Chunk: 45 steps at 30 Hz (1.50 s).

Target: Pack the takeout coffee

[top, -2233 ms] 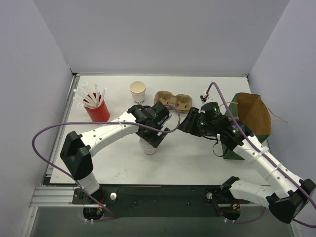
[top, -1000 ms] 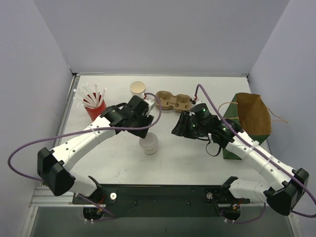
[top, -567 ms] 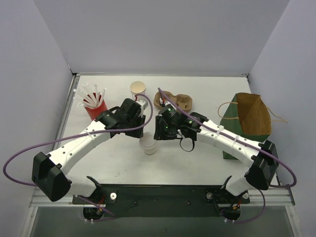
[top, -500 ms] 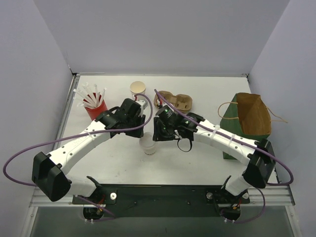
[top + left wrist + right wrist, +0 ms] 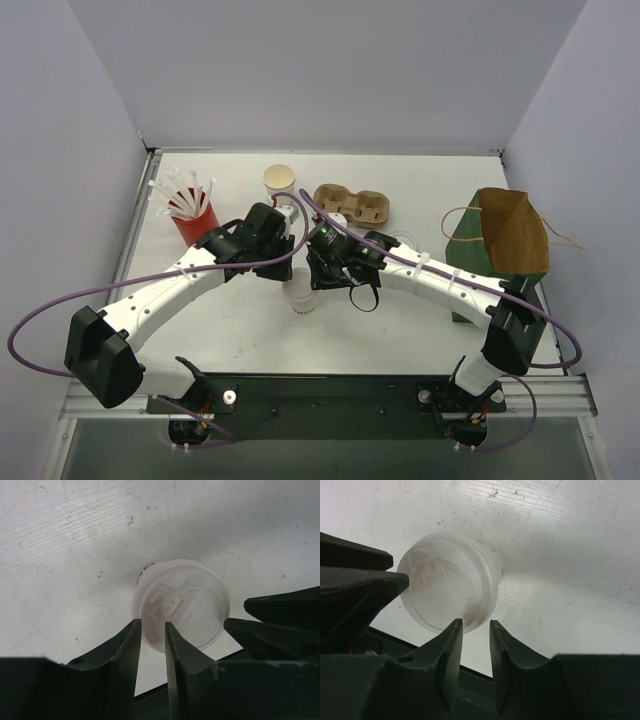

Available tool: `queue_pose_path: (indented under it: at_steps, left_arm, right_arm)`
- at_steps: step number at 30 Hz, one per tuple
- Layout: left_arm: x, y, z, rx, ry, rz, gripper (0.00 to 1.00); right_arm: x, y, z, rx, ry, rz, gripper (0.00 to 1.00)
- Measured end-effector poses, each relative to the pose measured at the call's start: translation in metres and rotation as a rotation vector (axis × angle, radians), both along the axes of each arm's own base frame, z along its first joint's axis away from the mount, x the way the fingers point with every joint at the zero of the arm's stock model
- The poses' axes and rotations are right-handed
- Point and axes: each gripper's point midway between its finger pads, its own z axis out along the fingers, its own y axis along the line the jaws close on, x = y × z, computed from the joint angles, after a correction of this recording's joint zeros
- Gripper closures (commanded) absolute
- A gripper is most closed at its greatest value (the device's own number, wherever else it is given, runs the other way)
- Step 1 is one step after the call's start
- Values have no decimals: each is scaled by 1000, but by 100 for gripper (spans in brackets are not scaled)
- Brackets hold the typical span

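Observation:
The takeout coffee [image 5: 301, 298] is a white paper cup with a white lid, standing upright on the table in front of the arms. My left gripper [image 5: 280, 270] is at its left side. In the left wrist view that gripper [image 5: 152, 626] straddles the lid [image 5: 195, 605], one finger outside the rim and one over the top, closed narrowly on it. My right gripper [image 5: 318, 275] is at the opposite side. In its wrist view [image 5: 474, 624] the jaws stand a little apart, the left finger touching the lid's edge [image 5: 445, 590], with table showing between them.
A brown pulp carrier [image 5: 350, 205] lies behind the cup. An open white cup with a cream rim [image 5: 279, 184] stands at the back. A red cup of straws [image 5: 195, 222] is at the left. A green paper bag [image 5: 510, 235] with a brown inside stands at the right.
My right arm swung left from near the bag to the lidded cup, its jaws narrowing. My left gripper drew back to the cup's left side and closed from wide to narrow.

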Motion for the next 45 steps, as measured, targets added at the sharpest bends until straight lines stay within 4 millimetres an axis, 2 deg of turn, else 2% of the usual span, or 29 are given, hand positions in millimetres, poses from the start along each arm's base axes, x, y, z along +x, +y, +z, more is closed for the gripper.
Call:
queue_pose_path:
  at_steps: [26,34,39,45]
  left_arm:
    - [-1,-1,-4,-7,10,6,66]
    - [-1,-1,-4,-6,10,6,66]
    - [-2,0,-6,-3,14,5,66]
    - [-4,2,-11,5,23,5,66]
  right_arm:
    - [2,2,-2,-16,-20,-10,76]
    - [3,4,-3,-2,-18,-24,86]
    - [0,0,-16,-11,-4,-36,88]
    - [1,3,-17,13,-10,-49,88]
